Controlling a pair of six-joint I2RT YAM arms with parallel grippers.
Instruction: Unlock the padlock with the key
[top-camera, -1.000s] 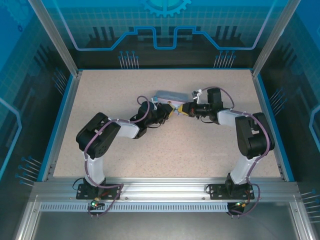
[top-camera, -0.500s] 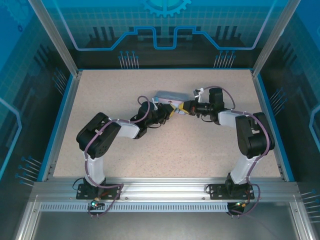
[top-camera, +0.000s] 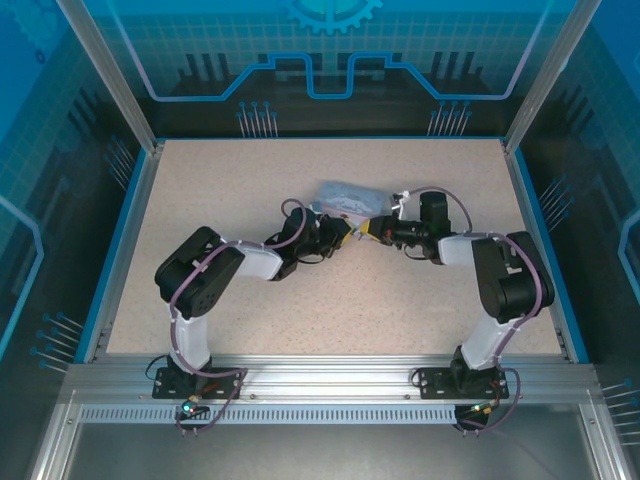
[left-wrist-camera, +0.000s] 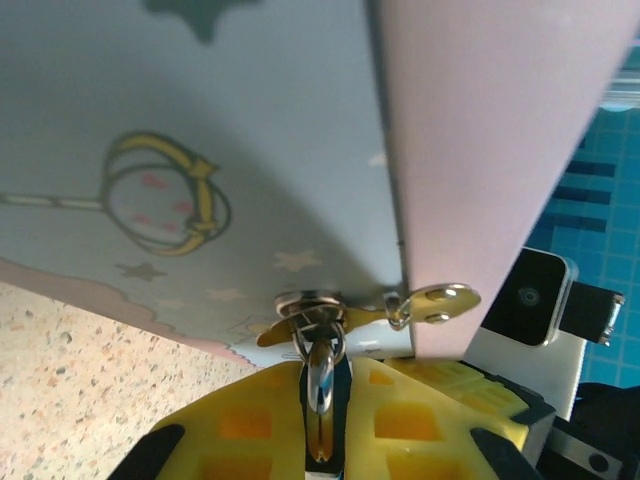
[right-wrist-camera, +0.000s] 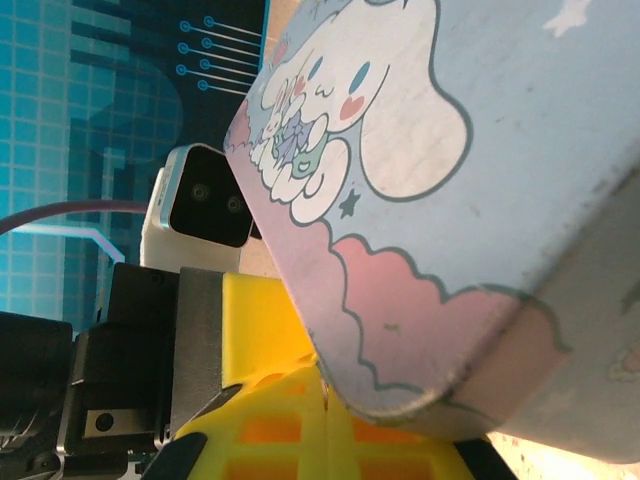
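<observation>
Found left gripper (left-wrist-camera: 322, 420) clamping tiny shiny metal padlock (left-wrist-camera: 318, 372) on pale blue rectangular tin box (left-wrist-camera: 200, 150); right gripper (right-wrist-camera: 325, 405) shut, contents unclear. Judged key insertion next, needing fine alignment.

Left arm (top-camera: 205, 272) and right arm (top-camera: 505, 282): black joints, white links, purple cables (top-camera: 291, 207) looping alongside; yellow, grid-pocketed fingers (left-wrist-camera: 405, 420) at the tips.

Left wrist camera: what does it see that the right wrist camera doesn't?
Left wrist camera: a brassy latch on the tin, a drawn gold ring, and a small shiny metal piece pinched in the left gripper. Right wrist camera: a white cartoon puppy and pink clouds on the tin, above the shut right gripper. Both: the pale blue tin, yellow gripper fingers, and the other arm's white camera.
</observation>
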